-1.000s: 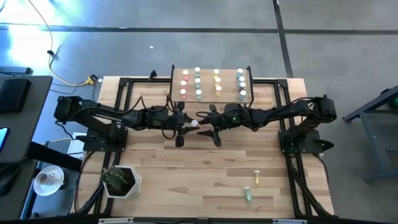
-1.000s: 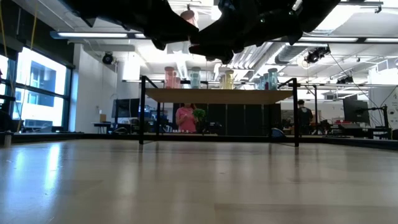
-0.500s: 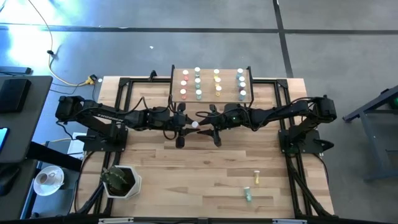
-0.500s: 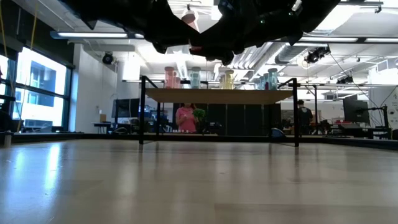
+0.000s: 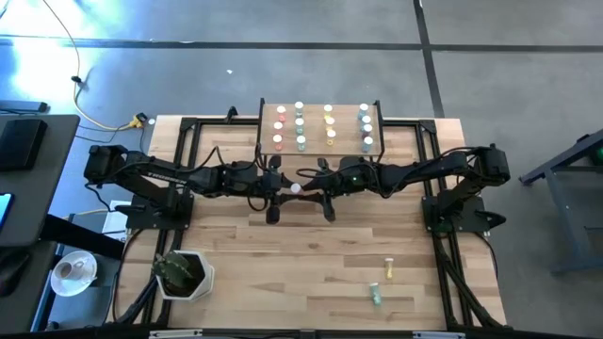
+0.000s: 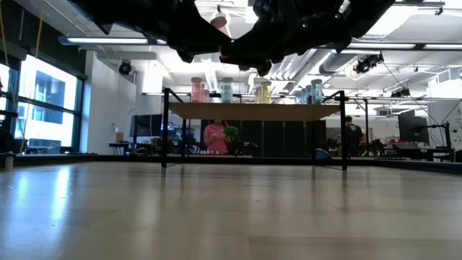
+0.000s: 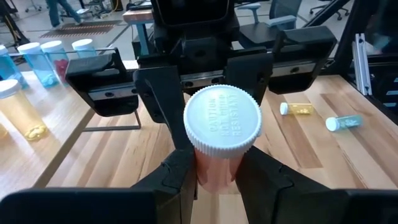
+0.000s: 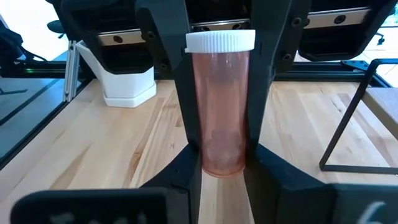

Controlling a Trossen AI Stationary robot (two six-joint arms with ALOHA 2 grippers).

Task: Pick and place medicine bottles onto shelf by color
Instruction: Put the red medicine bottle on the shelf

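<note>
A pink medicine bottle (image 8: 219,106) with a white cap (image 7: 222,118) hangs above the middle of the table, between my two grippers. They face each other there. My left gripper (image 7: 214,186) is shut on it from the table's left. My right gripper (image 8: 221,180) is shut on it from the right. In the high view the cap (image 5: 295,186) shows between the two hands. The shelf (image 5: 320,147) stands at the far edge on thin black legs. Its bottles stand in columns: pink (image 5: 280,127), green (image 5: 300,127), yellow (image 5: 330,127) and blue-grey (image 5: 366,127). My left gripper pinches the pink bottle's body just under the cap (image 7: 214,168) between its two fingers. They come nearly level from the table's left. The bottle is lifted clear, cap up and tipped toward the left arm. My right gripper has its two fingers on opposite sides of the body's lower end (image 8: 221,158). They come nearly level from the table's right, facing the left gripper's fingers (image 8: 180,93).
Two loose bottles lie on the table's near right: a yellow one (image 5: 388,269) and a blue-green one (image 5: 375,295). A white pot with a plant (image 5: 184,273) stands at the near left. Black frame rails run along both table sides.
My right gripper's fingers have drawn together onto the lower part of the pink bottle. Both arms and the bottle have kept their place.
</note>
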